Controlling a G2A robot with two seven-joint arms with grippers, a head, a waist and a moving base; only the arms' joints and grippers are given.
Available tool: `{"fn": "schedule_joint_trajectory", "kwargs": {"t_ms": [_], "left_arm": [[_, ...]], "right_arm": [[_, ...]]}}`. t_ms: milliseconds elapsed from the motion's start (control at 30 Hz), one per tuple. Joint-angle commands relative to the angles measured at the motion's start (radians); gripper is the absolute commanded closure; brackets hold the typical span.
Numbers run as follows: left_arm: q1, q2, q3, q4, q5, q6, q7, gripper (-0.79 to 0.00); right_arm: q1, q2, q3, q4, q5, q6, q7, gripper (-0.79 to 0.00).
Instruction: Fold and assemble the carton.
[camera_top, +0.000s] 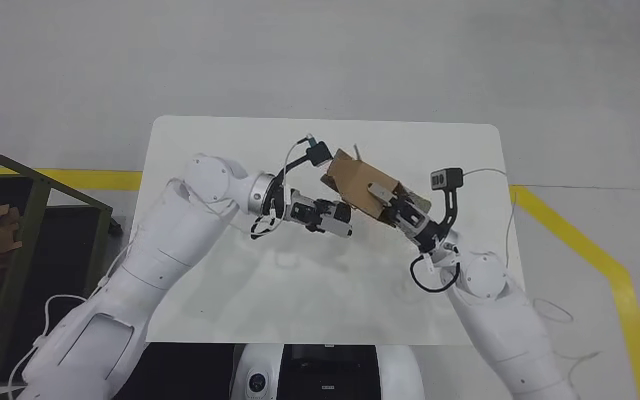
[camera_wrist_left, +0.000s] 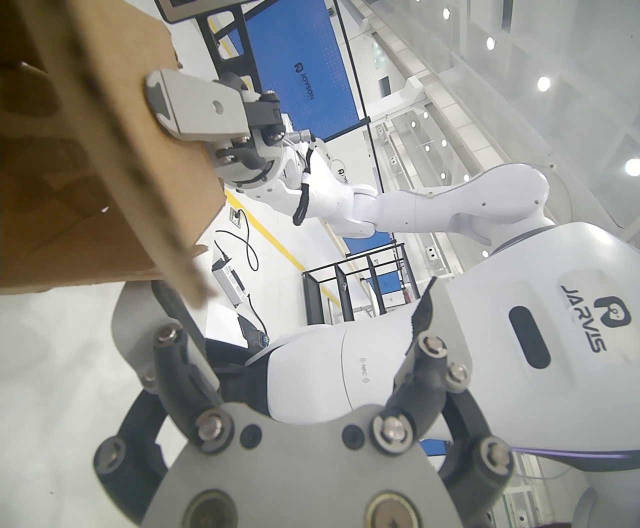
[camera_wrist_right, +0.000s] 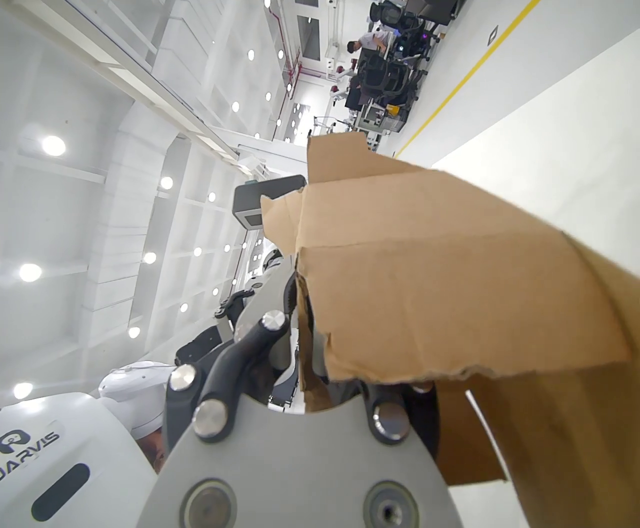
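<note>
White table (camera_top: 250, 290) lies below the brown corrugated cardboard carton (camera_top: 362, 183), which is held above its far middle. The right jaws pinch one wall; the left jaws stand spread just beside a loose flap. The carton looks partly opened, its flaps not yet tucked. Its long axis runs diagonally, from far left to near right.

The carton (camera_top: 358, 180) is matt corrugated cardboard, rough along a torn flap edge; the table (camera_top: 250, 290) is smooth matt white; the right gripper (camera_top: 385, 191), at the carton's 4 o'clock, has dull grey metal fingers (camera_wrist_left: 200, 112).
</note>
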Motion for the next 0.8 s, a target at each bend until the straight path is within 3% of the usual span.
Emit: {"fn": "schedule_joint_trajectory", "kwargs": {"t_ms": [0, 767], "left_arm": [[0.001, 0.001, -0.006, 0.000, -0.003, -0.002, 0.000, -0.785], [0.023, 0.012, -0.042, -0.014, -0.005, 0.007, -0.002, -0.785]], "right_arm": [[-0.005, 0.000, 0.001, -0.002, -0.004, -0.001, -0.002, 0.000], [-0.011, -0.008, -0.018, 0.004, -0.022, -0.006, 0.001, 0.000]]}}
